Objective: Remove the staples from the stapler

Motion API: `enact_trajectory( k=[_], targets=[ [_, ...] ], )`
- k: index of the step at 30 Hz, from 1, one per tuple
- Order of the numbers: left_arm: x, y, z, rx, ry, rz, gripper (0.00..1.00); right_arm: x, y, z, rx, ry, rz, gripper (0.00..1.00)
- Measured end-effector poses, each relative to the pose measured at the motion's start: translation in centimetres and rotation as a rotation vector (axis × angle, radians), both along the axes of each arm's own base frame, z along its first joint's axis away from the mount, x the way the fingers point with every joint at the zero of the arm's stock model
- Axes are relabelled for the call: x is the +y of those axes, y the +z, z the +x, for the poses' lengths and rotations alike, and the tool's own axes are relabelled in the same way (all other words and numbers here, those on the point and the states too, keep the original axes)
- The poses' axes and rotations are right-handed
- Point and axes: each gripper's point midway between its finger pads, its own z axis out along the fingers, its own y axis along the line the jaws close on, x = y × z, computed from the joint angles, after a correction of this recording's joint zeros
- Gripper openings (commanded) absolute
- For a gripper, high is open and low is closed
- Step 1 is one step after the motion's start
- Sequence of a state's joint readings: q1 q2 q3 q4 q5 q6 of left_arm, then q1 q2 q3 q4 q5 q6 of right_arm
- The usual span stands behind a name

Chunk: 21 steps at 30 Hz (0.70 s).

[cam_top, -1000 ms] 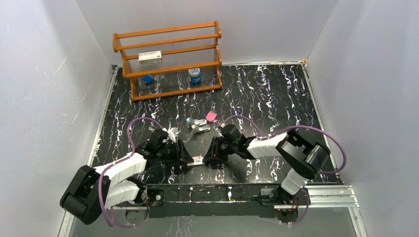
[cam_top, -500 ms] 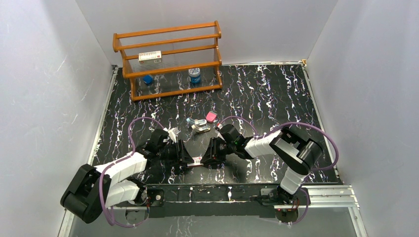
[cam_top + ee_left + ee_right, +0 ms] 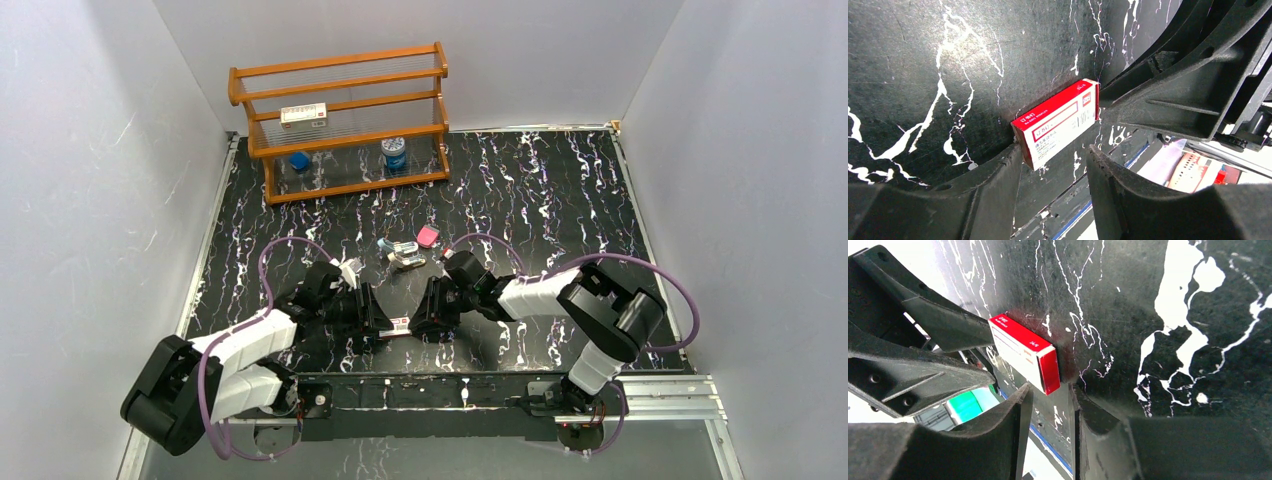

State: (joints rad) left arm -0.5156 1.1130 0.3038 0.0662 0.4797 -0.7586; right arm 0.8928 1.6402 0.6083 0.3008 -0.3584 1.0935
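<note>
The left gripper [image 3: 383, 322] and right gripper [image 3: 417, 322] hem the red-and-white box [image 3: 400, 326] from 9 and 3 o'clock. At 12 the stapler [image 3: 405, 253] and pink block [image 3: 428, 236] stand in the way; the table [image 3: 570, 190] toward 2 lies open.

A red-and-white box [image 3: 1020, 355] lies on the marbled table [image 3: 1158, 305] before the parted claw [image 3: 1050, 402].

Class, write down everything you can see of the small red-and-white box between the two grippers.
The red-and-white box is a small flat oblong carton, apparently card, with red faces, a white printed panel and a barcode. It looks closed, apparently lying on the black marbled table near its front edge. The left gripper meets one end, jaws wider than the box; the right gripper meets the other. Whether the right pinches it is unclear.
</note>
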Motion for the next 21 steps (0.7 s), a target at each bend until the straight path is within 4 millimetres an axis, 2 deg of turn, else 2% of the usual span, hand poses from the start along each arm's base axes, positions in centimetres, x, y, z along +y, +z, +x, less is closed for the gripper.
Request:
enact_trajectory(
  k=[5, 12, 21],
  targets=[
    [0.1, -0.1, -0.1, 0.005, -0.003, 0.008, 0.39, 0.1, -0.2, 0.2, 0.01, 0.0, -0.021, 0.35],
    [0.3, -0.4, -0.2, 0.016, 0.0, 0.02, 0.37, 0.3, -0.3, 0.1, 0.014, 0.01, -0.018, 0.31],
    [0.2, -0.4, -0.2, 0.019, 0.0, 0.022, 0.36, 1.6, -0.3, -0.1, 0.022, 0.078, 0.042, 0.3]
  ],
)
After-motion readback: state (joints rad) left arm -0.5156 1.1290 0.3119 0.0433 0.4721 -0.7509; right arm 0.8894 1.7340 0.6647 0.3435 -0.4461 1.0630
